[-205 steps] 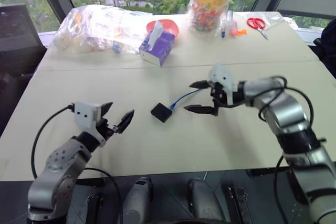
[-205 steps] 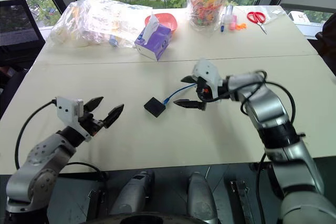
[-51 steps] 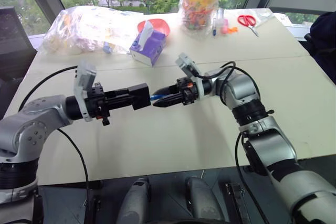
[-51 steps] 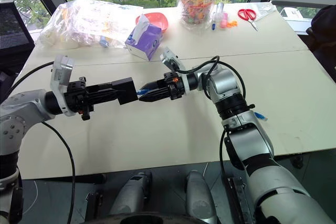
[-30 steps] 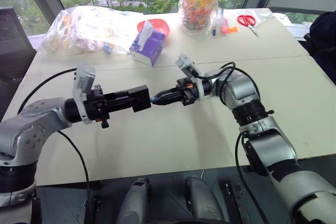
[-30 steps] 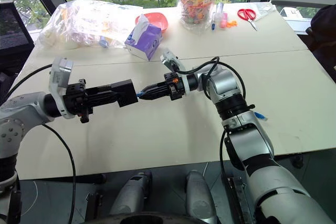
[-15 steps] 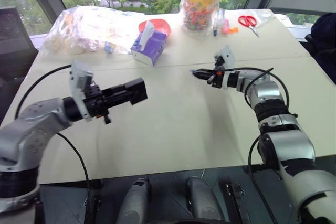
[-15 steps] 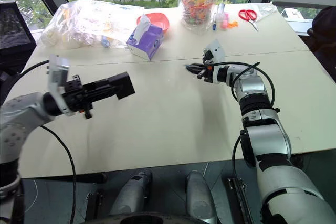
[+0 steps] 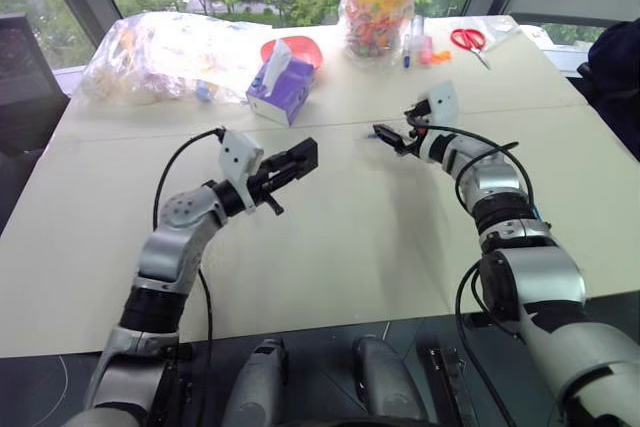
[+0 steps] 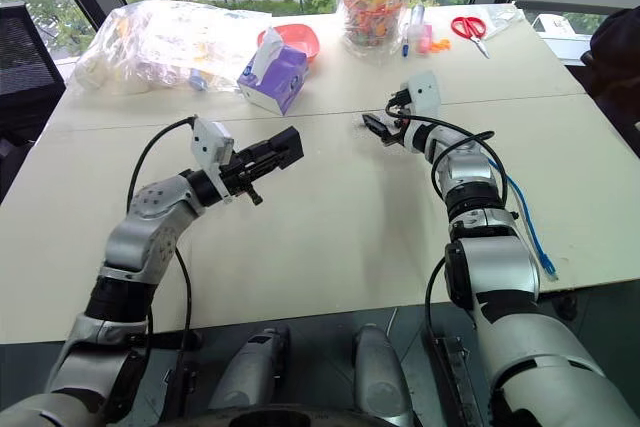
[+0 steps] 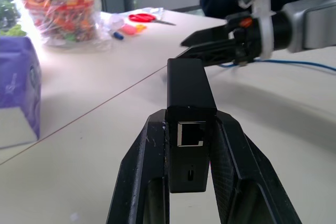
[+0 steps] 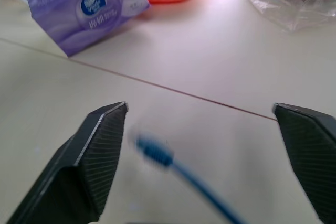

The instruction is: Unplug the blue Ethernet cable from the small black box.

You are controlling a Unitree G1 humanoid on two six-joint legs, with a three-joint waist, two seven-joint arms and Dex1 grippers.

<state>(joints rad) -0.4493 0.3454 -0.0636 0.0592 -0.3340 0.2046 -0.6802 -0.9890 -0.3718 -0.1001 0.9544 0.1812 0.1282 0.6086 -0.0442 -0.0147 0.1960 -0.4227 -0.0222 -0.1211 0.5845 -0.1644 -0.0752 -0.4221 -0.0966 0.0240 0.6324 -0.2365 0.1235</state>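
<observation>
Blue Ethernet cable out, falling free; right tool spread wide; left tool clamps small black box; you set box on desk next

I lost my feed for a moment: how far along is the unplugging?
Done: the small black box, clamped in the left claw, shows an empty port, so the plug is out. In hand: the right claw stands wide open, with the blue Ethernet cable end loose between its fingers, touching neither. Its far end trails by the table's front edge, toward the right. Left: nothing of the unplugging itself; probably just setting the box down.
</observation>
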